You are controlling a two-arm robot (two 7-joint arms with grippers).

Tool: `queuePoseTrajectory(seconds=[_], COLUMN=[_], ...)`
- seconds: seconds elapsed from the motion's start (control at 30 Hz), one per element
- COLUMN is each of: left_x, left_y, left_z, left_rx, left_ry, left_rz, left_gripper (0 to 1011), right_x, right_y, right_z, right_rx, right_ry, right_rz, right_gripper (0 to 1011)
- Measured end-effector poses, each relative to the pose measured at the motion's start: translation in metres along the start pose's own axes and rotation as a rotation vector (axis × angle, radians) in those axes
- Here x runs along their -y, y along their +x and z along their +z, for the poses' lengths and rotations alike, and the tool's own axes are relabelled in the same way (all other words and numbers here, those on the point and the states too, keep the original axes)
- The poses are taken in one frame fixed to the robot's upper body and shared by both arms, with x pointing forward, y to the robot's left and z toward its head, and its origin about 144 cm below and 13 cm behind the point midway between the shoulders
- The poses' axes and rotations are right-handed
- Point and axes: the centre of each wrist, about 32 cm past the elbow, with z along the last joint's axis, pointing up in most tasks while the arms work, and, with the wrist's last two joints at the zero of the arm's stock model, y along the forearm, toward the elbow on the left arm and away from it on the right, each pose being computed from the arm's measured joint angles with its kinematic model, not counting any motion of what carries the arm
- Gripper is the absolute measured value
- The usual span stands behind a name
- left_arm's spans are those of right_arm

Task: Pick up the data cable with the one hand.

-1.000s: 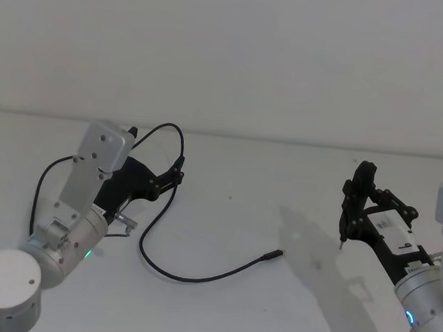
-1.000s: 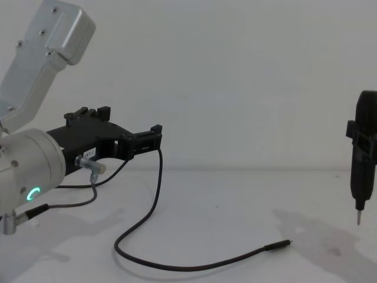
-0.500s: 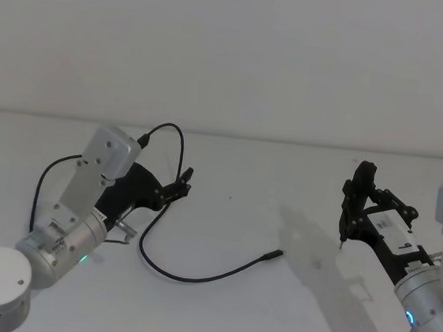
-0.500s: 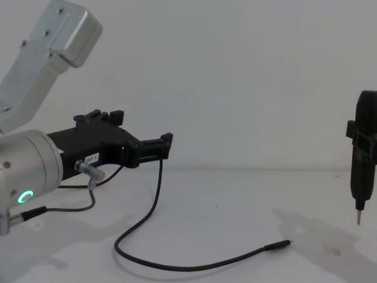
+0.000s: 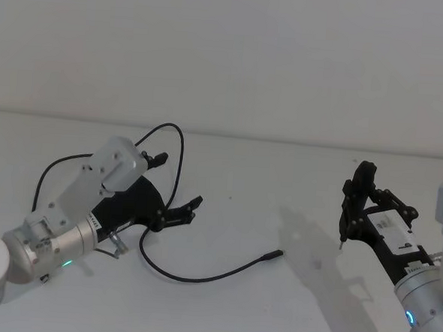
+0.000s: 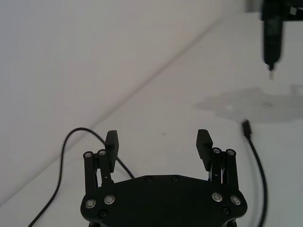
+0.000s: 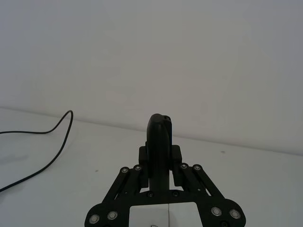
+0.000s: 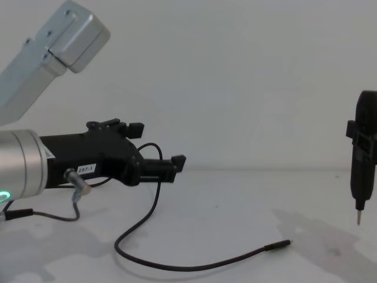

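The data cable is thin and black. It arcs up behind my left gripper, curves across the table and ends in a slim plug at mid-table. In the chest view the cable rises past the gripper. The left wrist view shows the left gripper open with nothing clamped; the cable passes one finger and runs under the palm, and the plug lies ahead. My right gripper hovers at the right, shut on a dark pen-shaped tool.
A short grey wire with a silver plug hangs from the left wrist. The pen-shaped tool points its metal tip down above the table at the right. The white tabletop meets a plain wall behind.
My left gripper has moved right and lower toward the table, staying open. The cable's end has not moved. The right arm has not moved.
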Motion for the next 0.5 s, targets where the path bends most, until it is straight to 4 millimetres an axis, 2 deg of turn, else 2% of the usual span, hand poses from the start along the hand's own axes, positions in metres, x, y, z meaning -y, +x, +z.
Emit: queuePoseTrajectory(seconds=[0.5], left_x=[-0.005], left_y=[0.025], left_z=[0.018], left_rx=[0.077], left_ry=[0.109], left_rz=[-0.284], left_gripper=[1001], right_x=[0.000], right_y=[0.000], right_z=[0.000], right_rx=[0.000], right_ry=[0.000], right_rz=[0.000], right_gripper=[268])
